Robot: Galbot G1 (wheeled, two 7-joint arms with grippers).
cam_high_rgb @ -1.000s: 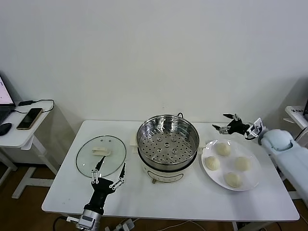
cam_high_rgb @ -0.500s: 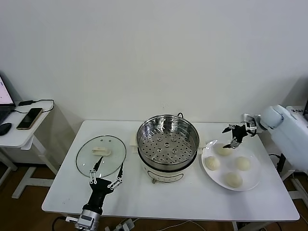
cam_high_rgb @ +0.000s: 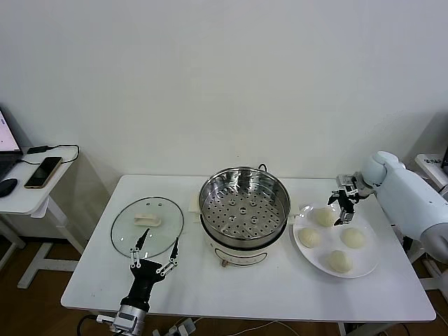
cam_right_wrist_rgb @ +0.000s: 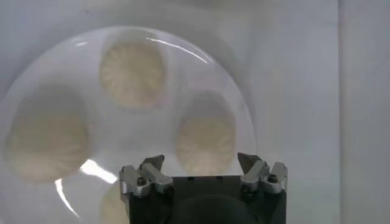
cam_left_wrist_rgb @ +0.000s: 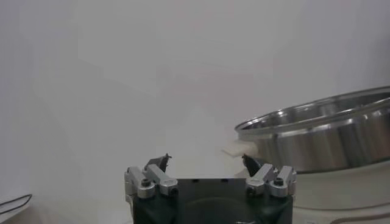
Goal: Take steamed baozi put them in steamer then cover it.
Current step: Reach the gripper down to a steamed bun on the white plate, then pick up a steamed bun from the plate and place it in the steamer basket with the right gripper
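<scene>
Several off-white baozi (cam_high_rgb: 324, 217) lie on a flat white plate (cam_high_rgb: 369, 263) at the table's right. The steel steamer (cam_high_rgb: 244, 204) with its perforated tray stands mid-table, nothing in it. The glass cover (cam_high_rgb: 147, 225) with a white handle lies flat to the steamer's left. My right gripper (cam_high_rgb: 343, 205) is open and points down over the far part of the plate, just above the rear baozi. In the right wrist view it (cam_right_wrist_rgb: 201, 163) hovers over a baozi (cam_right_wrist_rgb: 205, 136). My left gripper (cam_high_rgb: 155, 253) is open and empty by the cover's near edge; it also shows in the left wrist view (cam_left_wrist_rgb: 206, 159).
A side table (cam_high_rgb: 31, 185) with a phone and mouse stands at the far left. The white wall is close behind the table. The steamer's rim (cam_left_wrist_rgb: 317, 119) shows in the left wrist view.
My right gripper has swung from level behind the plate to pointing down over the rear baozi. The left arm has barely moved.
</scene>
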